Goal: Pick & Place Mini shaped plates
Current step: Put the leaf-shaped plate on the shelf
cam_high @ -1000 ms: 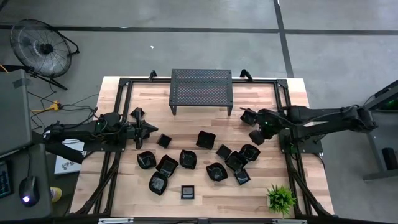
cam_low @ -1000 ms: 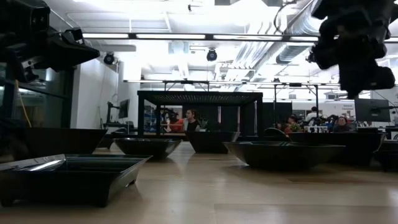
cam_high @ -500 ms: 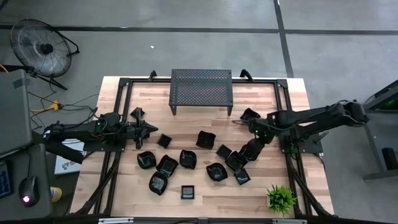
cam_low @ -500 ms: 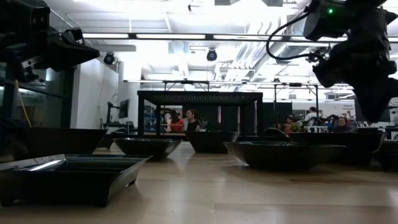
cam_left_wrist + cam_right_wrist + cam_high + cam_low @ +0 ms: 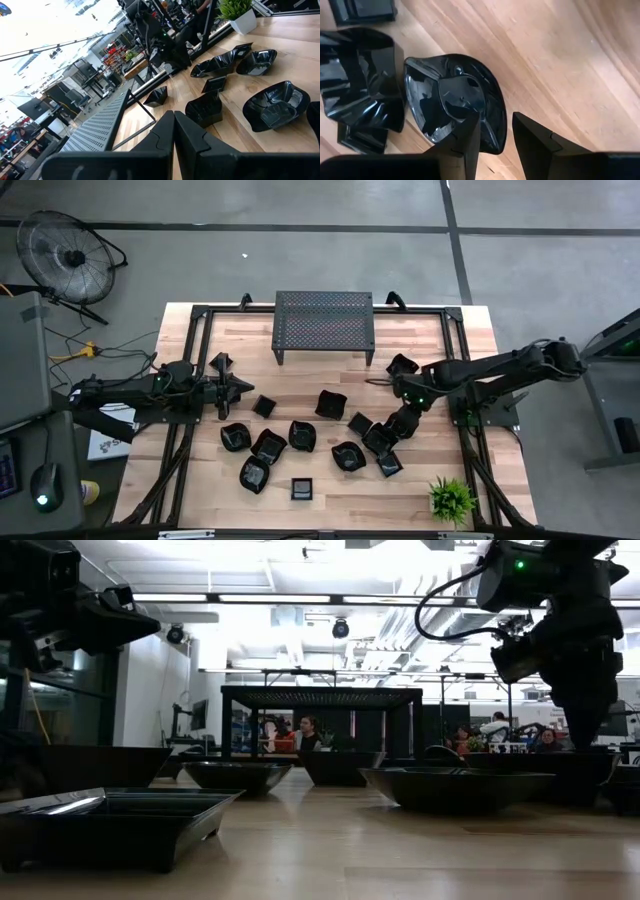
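The right gripper (image 5: 496, 131) hangs low over the pale wooden table (image 5: 330, 475), its two dark fingers (image 5: 465, 140) parted by a narrow gap and holding nothing, one finger over the rim of a glossy black rounded mini plate with a raised wavy rim (image 5: 455, 102) that lies right under the claw. In the overhead view that gripper (image 5: 400, 421) sits at the near right end of the cluster of small glossy black shaped plates (image 5: 300, 435) (a scattered band across the middle of the table). One more small black dish (image 5: 402, 365) lies apart, just beyond the claw. The large black perforated metal stand (image 5: 324, 322) is well beyond. The left gripper (image 5: 243, 388) waits with fingers pressed together, empty, above the table's left side.
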